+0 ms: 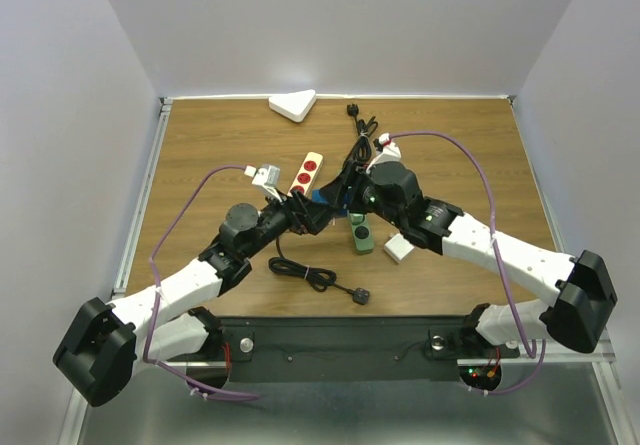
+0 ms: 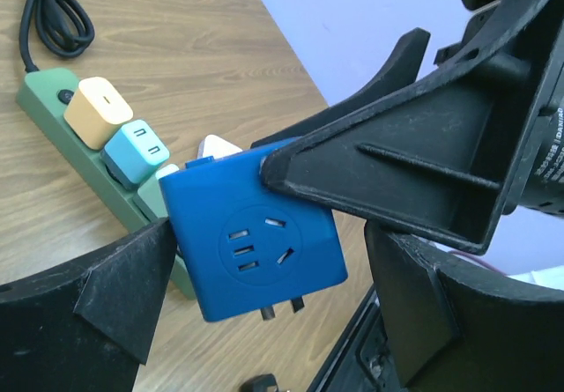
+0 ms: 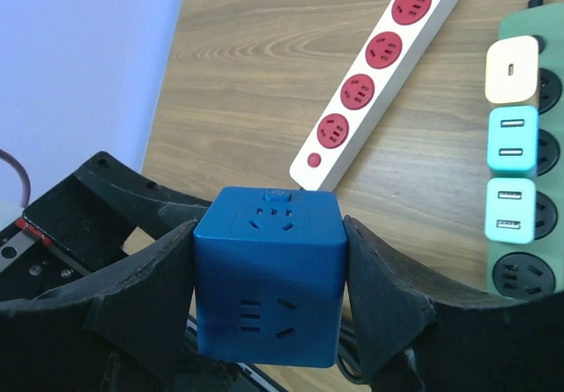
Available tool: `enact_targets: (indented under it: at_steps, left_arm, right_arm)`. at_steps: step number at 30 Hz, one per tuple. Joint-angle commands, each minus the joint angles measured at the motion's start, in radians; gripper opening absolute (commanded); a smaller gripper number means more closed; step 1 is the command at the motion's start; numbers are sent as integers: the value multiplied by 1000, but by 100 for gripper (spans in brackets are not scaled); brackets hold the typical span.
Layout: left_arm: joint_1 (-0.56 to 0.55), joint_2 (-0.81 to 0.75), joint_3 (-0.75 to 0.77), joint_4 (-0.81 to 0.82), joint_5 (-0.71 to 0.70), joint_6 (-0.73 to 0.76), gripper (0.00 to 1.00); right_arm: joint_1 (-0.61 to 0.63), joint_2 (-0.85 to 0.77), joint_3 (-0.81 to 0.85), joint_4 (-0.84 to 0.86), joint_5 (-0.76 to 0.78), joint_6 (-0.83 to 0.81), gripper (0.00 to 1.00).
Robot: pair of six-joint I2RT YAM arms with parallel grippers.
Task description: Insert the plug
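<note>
A blue cube plug adaptor with sockets on its faces is clamped between the fingers of my right gripper, held above the table. In the left wrist view the cube shows two metal prongs on its lower face. My left gripper is open around the cube; its left finger is at the cube's edge and its right finger stands apart. A green power strip with one free socket at its near end lies to the right. From the top, both grippers meet at the cube mid-table.
A white power strip with red sockets lies behind the cube. The green strip carries a yellow adapter and two teal ones. A white adapter, a coiled black cable and a white triangular box are on the table.
</note>
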Motion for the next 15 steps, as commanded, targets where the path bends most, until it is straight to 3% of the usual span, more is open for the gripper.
enact_targets:
  at_steps: [1,5,8,9,14,15]
  left_arm:
    - [1,-17,20,90,23,22,99]
    - [1,8,27,89,25,19,99]
    - [1,41,31,90,25,21,93]
    - [2,49,36,90,26,24,80]
    - [1,106,51,92,30,67,37]
    - [1,111,54,93,40,94,15]
  right_arm:
    - [12,-13,-2,54,-21,5,1]
    - [11,-17,-5,55,-30,11,0]
    - [12,-25,-3,55,-35,11,0]
    - [12,-28,-6,54,-38,8,0]
    - [11,-33,-14,55,-76,-6,0]
    - [12,-33,-19,54,-85,-16,1]
